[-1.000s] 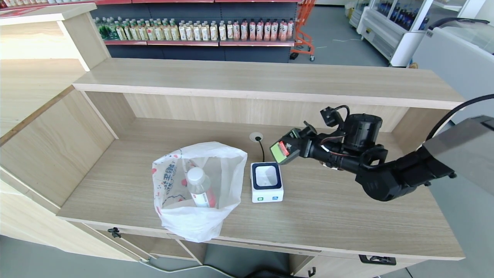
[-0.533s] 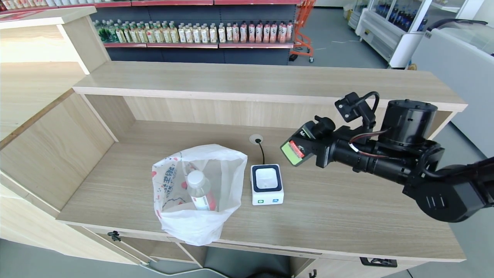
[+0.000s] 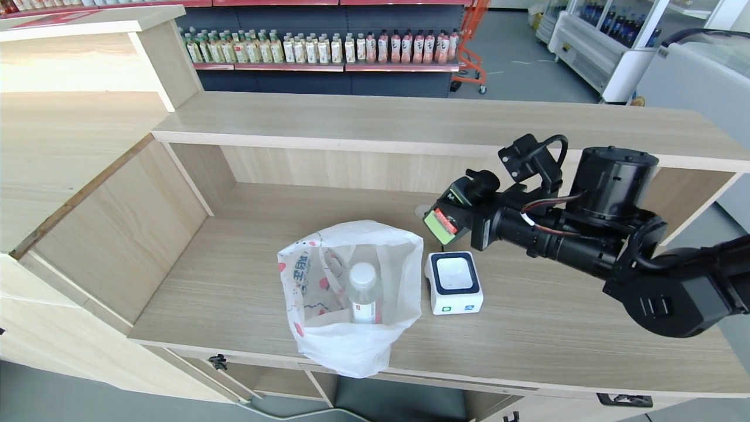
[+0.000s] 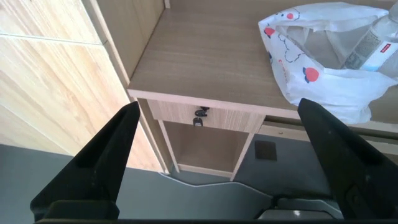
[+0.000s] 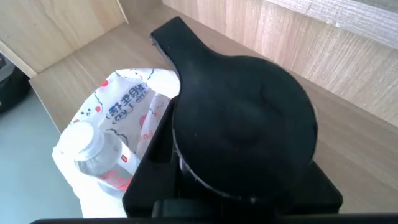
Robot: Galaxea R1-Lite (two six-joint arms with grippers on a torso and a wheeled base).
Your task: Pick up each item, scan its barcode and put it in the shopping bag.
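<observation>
Now the right hand (image 3: 450, 218) has carried its load leftward. A second ago the small green pack with a red label (image 3: 440, 227) hung off to the right of the white square barcode scanner with a dark-framed window (image 3: 454, 282); it now hovers above that scanner's far edge. The head view itself has slid sideways, so the apparent drift of bag and scanner is the camera's; both sit on the pale wooden counter (image 3: 556, 328) as before. The right hand is closed on the pack, and whether the barcode faces the window I cannot tell. Just beside the scanner on its left stands the thin white plastic shopping bag with red print (image 3: 300, 275), mouth open, with a clear plastic bottle with a white cap (image 3: 363, 292) upright inside. The left hand (image 4: 217, 107) is held high before the counter's front, fingers (image 4: 99, 168) spread wide and empty. One item looks bagged and this pack seems to be at its scan. After that, a short carry left to the bag should follow, where the limp rim could catch it.
</observation>
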